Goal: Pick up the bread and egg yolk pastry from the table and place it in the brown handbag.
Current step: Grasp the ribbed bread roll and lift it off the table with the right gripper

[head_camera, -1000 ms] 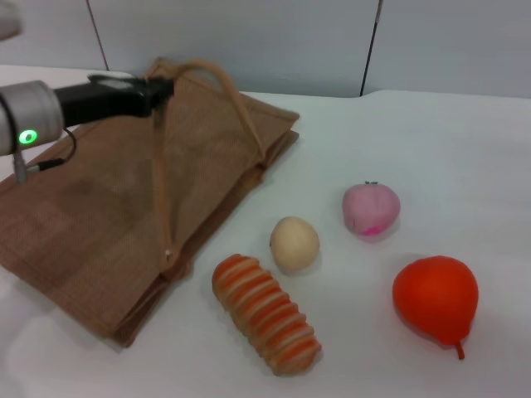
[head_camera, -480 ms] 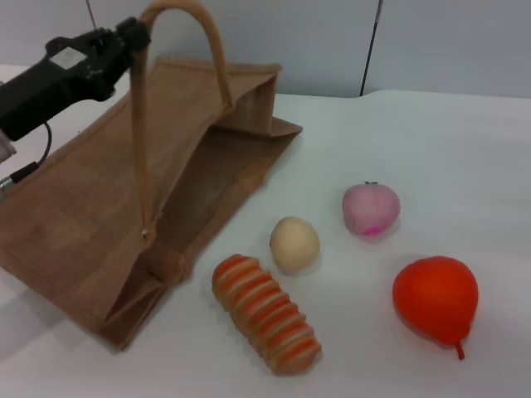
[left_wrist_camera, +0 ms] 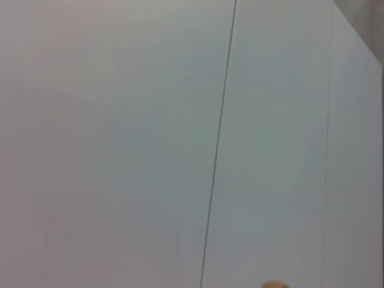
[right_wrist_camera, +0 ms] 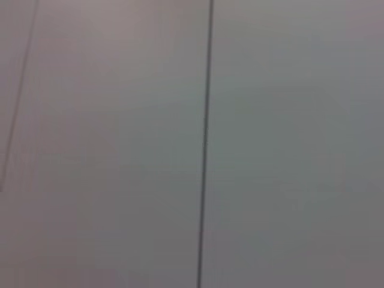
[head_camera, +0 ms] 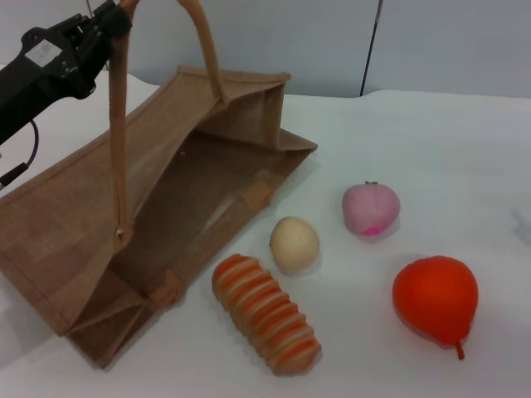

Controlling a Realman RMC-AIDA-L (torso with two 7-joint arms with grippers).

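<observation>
The top of the brown handbag's [head_camera: 99, 207] handle loop is cut off by the head view's upper edge, beside the left gripper [head_camera: 116, 18], whose fingertips cannot be made out; the right gripper is unseen

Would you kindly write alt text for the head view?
The left gripper lifts a handle of the brown handbag, opening its mouth toward the food on the white table: the bread, the egg yolk pastry, a pink fruit and a red pear.
</observation>
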